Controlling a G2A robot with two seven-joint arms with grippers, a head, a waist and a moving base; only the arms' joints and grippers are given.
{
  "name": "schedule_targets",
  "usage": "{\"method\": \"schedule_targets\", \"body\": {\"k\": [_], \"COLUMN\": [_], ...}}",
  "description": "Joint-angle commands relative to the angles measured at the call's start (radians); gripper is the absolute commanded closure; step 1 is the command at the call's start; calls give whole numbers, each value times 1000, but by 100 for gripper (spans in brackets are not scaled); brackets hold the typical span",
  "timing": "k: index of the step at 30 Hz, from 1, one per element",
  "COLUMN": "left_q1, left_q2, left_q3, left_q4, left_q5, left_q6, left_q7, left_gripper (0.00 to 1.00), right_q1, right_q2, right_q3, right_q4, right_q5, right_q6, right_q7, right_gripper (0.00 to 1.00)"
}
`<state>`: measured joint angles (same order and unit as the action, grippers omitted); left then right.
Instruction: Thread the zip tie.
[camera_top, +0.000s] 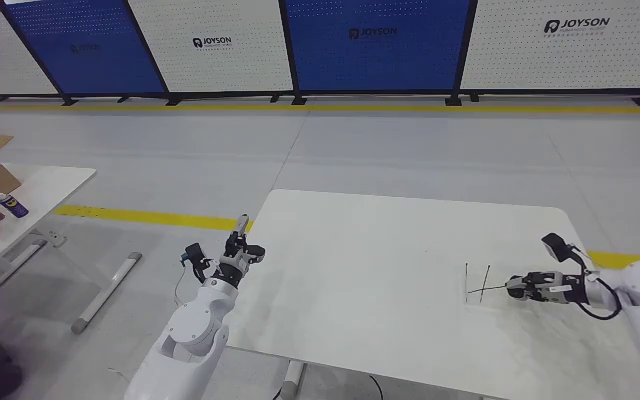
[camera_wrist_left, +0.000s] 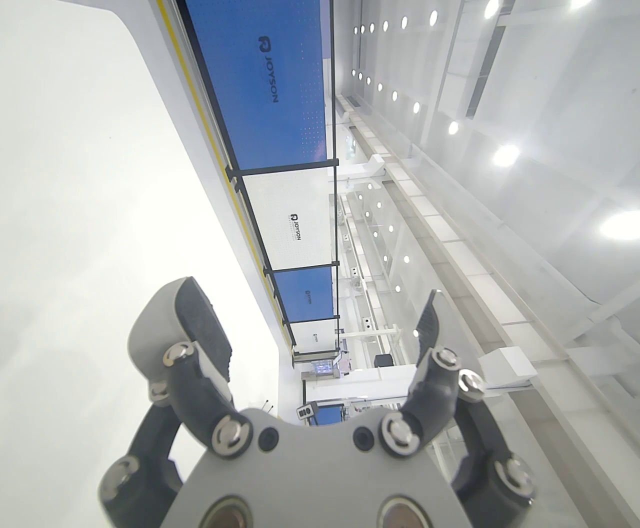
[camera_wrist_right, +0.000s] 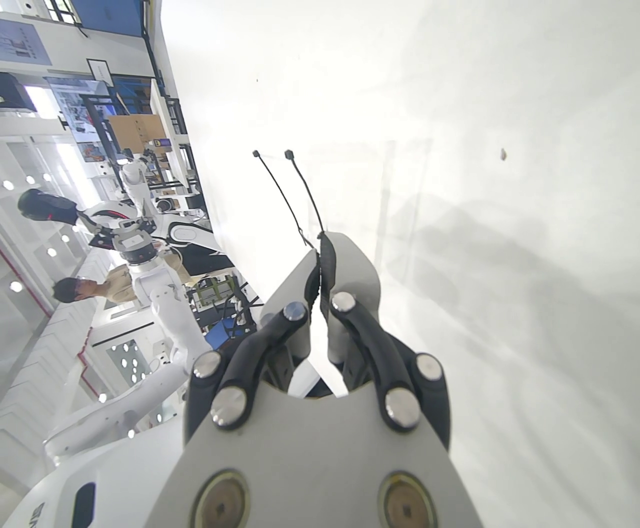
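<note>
Left gripper (camera_wrist_left: 311, 300) at the left edge of the bench (camera_top: 400, 260), fingers spread, empty. Right gripper (camera_wrist_right: 320, 245) near the right edge, fingers clenched at the zip tie's head end. Tie's long axis points leftward, tail end free. Left arm well apart, probably must close in.

Head end of zip tie (camera_wrist_right: 304, 190) hidden at closed jaws of right gripper (camera_wrist_right: 320, 246); pinched or merely touching, cannot tell.

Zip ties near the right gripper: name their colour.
The zip ties are black, clearest in the right wrist view.
</note>
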<state>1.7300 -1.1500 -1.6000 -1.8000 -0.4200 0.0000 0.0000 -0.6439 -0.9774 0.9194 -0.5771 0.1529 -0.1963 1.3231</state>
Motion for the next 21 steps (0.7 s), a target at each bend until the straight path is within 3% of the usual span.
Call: {"method": "schedule_targets", "body": {"k": [1,10,21], "left_q1": [0,0,0], "left_q2": [0,0,0], "left_q3": [0,0,0], "left_q4": [0,0,0], "left_q5": [0,0,0], "left_q6": [0,0,0], "left_q7": [0,0,0], "left_gripper": [0,0,0], "right_q1": [-2,-14,-65], "right_q2": [1,21,55], "right_q3": [4,34,83], "right_q4": [-2,-13,-97], "right_q5": [1,-24,-52], "right_q6": [-3,-1,21], "right_q7": [4,-13,-22], "right_gripper": [100,100,100]}}
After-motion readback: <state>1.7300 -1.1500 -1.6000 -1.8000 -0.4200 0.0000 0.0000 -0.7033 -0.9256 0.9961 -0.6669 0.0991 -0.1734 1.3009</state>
